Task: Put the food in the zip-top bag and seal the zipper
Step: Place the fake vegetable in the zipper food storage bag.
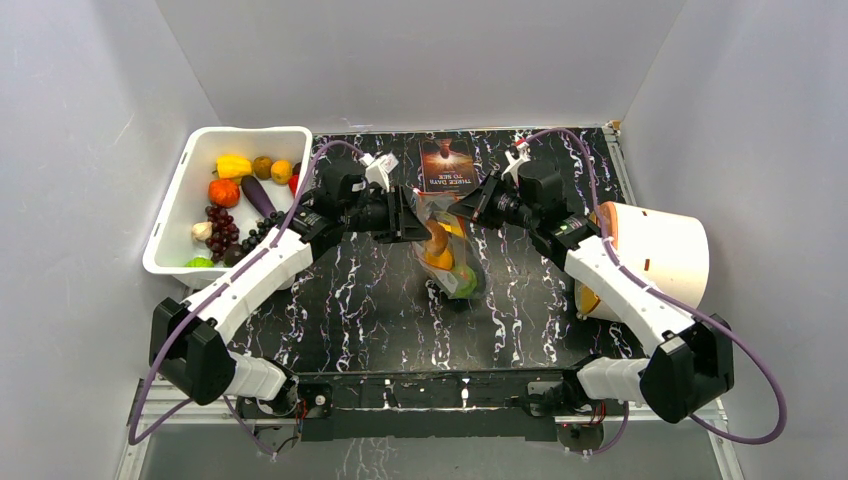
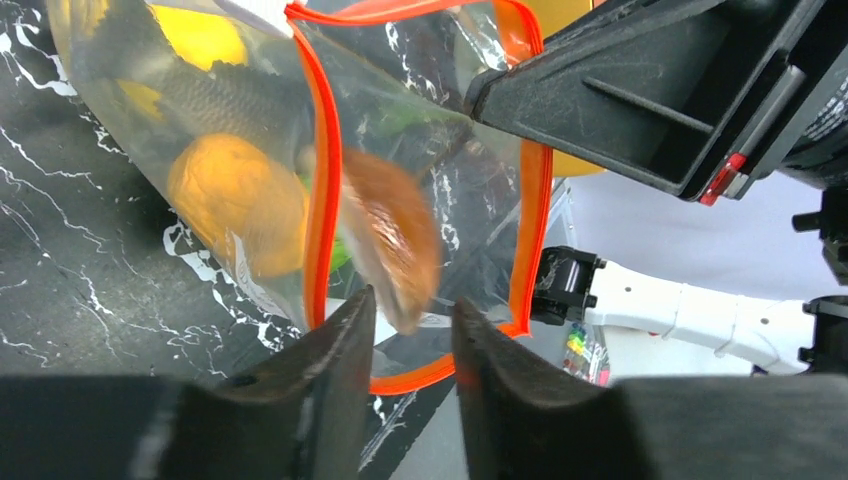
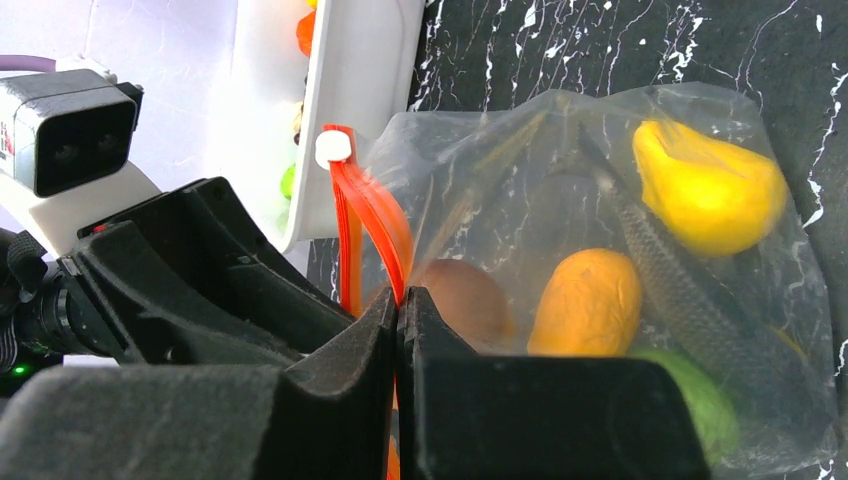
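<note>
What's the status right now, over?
Right gripper shut on zipper. Left gripper open, brown food at bag mouth. Bag unsealed, partly filled. Nothing in the way.

We see bare table [image 1: 340,320] near of the zip-top bag [image 1: 452,262]; tub [image 1: 170,220] blocks far left, white drum [image 1: 665,250] blocks right.

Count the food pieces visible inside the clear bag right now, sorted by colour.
Inside the bag, as the right wrist view shows it:
yellow piece: 1
orange piece: 1
brown piece: 1
green piece: 1
grey fish: 1
Total: 5
</note>
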